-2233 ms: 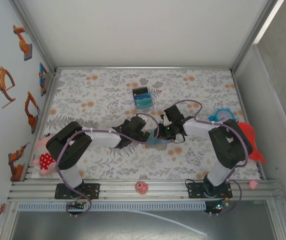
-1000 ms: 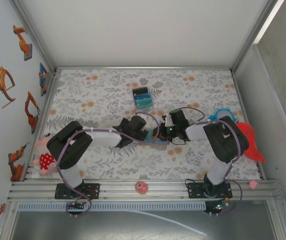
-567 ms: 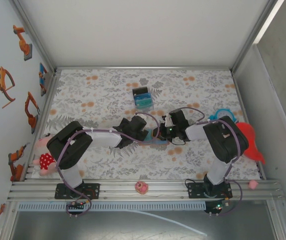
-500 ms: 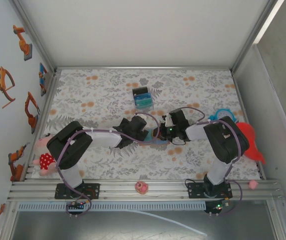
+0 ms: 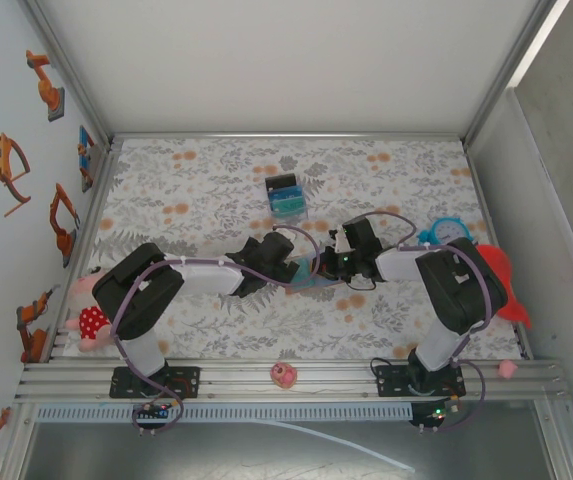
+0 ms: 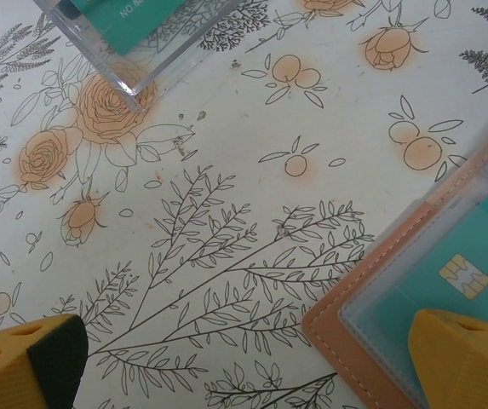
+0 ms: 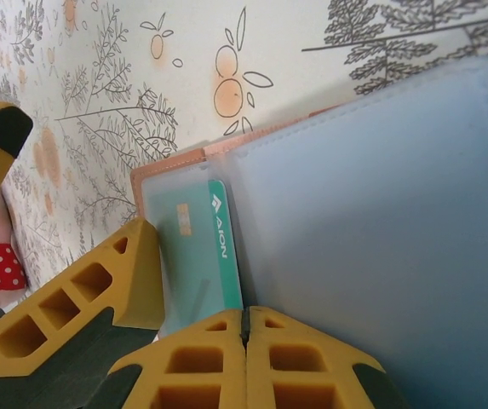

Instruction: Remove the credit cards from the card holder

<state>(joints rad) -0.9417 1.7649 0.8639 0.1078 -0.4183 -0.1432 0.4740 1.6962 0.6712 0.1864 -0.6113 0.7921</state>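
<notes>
Right arm has shifted a little toward its own side since a moment ago, elbow sitting further out, while the left arm looks the same. Both wrists meet mid-bench over the card holder [image 5: 313, 280], which lies open on the floral cloth of the bench [image 6: 226, 153]. Right pincer [image 7: 244, 328] is clamped fully shut, fingertips pressed together right at the edge of the blue-grey flap. Can't tell if it's actually nipping anything. Left pincer [image 6: 244, 345] is spread wide: one yellow finger [image 6: 461, 358] sits on the clear pocket, the other on bare cloth. Credit card [image 7: 223, 247] is still tucked in that pocket — teal, gold chip, white "AION" down its edge. Up top in the left wrist view there's a clear box [image 6: 141, 60] with a teal thing inside — its print starts "NO BE" and then gets cut off.
</notes>
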